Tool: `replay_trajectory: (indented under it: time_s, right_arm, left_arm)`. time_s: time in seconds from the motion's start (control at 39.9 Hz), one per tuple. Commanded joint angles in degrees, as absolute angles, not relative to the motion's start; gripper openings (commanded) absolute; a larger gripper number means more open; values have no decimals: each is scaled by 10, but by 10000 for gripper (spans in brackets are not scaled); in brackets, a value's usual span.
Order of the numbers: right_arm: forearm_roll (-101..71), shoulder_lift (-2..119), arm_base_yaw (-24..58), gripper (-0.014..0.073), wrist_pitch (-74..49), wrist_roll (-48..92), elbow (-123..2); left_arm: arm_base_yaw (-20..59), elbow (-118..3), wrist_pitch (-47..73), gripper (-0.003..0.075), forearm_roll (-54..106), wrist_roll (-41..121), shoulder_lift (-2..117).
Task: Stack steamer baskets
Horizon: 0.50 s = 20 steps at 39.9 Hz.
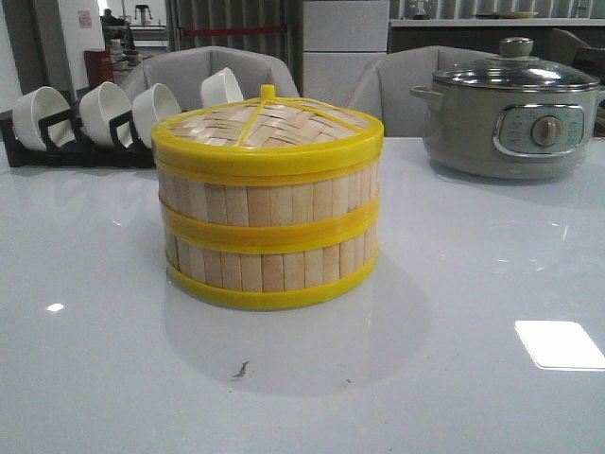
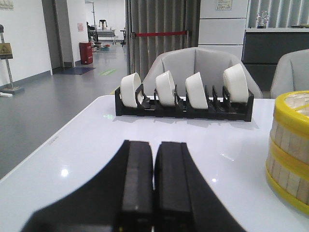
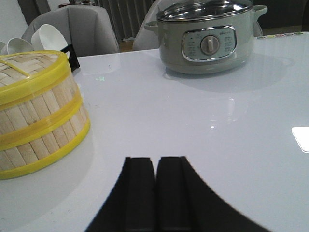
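Yellow rims band the baskets, which already sit one on the other with the lid on top, so the stacking looks done. The stack stands on the table, in front of the bowl rack and to the left of the cooker. Neither gripper touches it: the left gripper lies well to the stack's left, facing the rack, and the right gripper lies to its right; each has its jaws pressed together on nothing. I judge the main risk now to be a careless retreat. An arm swinging inward could clip the stack and slide it on the glossy top, or knock the upper basket off its seat. A swing outward could hit the rack or the cooker.
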<state>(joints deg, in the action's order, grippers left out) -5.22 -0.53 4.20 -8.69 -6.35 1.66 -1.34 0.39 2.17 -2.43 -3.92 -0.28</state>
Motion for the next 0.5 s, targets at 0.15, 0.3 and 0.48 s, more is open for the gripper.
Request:
replay_trajectory:
  time_s: [0.15,0.3,0.48]
  right_arm:
    - [-40,-18,48,55,-38,-63,9]
    - [-40,-18,48,55,-38,-63,9]
    - [-35,-18,48,55,-36,-63,9]
  left_arm:
    - [-11,4,-28,85,-24,-40,-11]
    - [-11,4,-28,85,-24,-40,-11]
    - [-11,4,-28,85,-24,-40,-11]
